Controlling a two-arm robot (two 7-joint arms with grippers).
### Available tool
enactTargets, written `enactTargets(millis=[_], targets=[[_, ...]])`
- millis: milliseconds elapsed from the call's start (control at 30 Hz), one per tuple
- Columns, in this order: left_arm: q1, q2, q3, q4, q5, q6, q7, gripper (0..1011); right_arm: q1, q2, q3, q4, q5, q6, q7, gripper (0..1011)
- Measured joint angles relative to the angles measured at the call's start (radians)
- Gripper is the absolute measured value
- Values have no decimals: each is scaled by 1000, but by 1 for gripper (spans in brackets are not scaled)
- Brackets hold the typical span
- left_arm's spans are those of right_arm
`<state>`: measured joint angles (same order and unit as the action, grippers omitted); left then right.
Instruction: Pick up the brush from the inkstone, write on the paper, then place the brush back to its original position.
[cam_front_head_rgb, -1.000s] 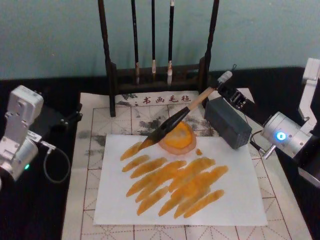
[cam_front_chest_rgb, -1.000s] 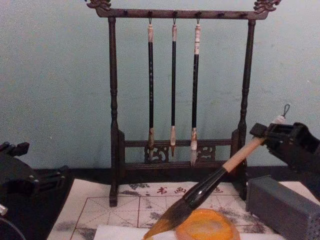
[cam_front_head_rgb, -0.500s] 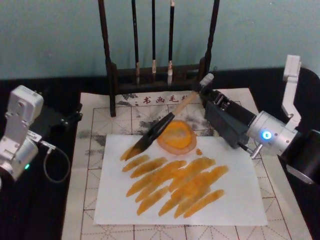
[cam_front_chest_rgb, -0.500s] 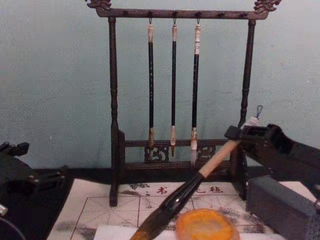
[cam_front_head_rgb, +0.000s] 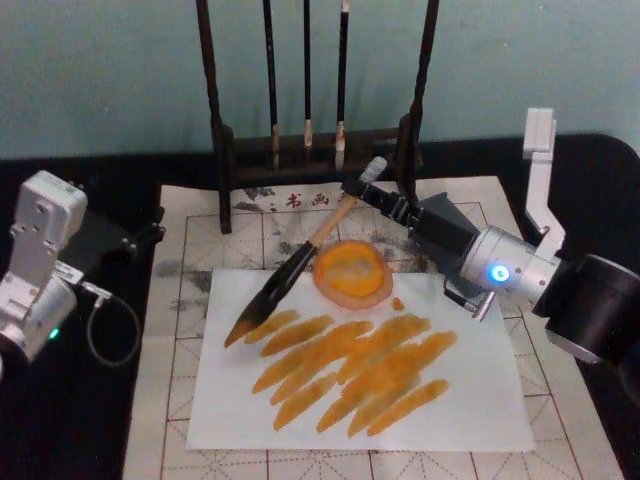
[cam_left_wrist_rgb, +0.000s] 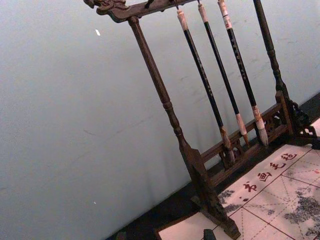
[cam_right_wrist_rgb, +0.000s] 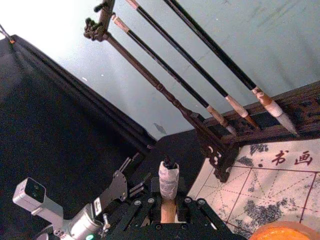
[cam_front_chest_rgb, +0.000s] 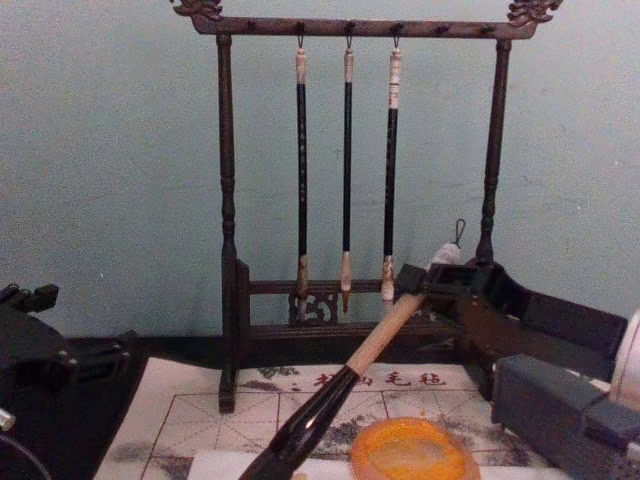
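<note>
Head view: right gripper (cam_front_head_rgb: 385, 203) pinches the brush (cam_front_head_rgb: 298, 265) by its tan handle, tuft at the paper's (cam_front_head_rgb: 480, 400) left edge, just beside the inkstone (cam_front_head_rgb: 350, 272); rack (cam_front_head_rgb: 218, 150) behind, left gripper (cam_front_head_rgb: 130, 240) parked far left

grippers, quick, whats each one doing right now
Left gripper: parked left of the mat, open.
Right gripper: shut on the brush, near its white end cap.

Silver arms (cam_front_head_rgb: 522, 268), blue light (cam_front_head_rgb: 493, 272), black fingers (cam_front_head_rgb: 392, 206)
</note>
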<state>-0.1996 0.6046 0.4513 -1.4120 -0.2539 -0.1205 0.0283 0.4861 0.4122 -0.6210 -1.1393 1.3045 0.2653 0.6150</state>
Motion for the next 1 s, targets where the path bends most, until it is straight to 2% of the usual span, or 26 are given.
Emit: enactTargets(millis=[567,1000], targets=[[0,0,0,0,0,0,0,1001,29,-18,-37,22,-29,7,14,181],[0,0,0,0,0,0,0,1001,47,-33,-66,25,-72,5,20,181]])
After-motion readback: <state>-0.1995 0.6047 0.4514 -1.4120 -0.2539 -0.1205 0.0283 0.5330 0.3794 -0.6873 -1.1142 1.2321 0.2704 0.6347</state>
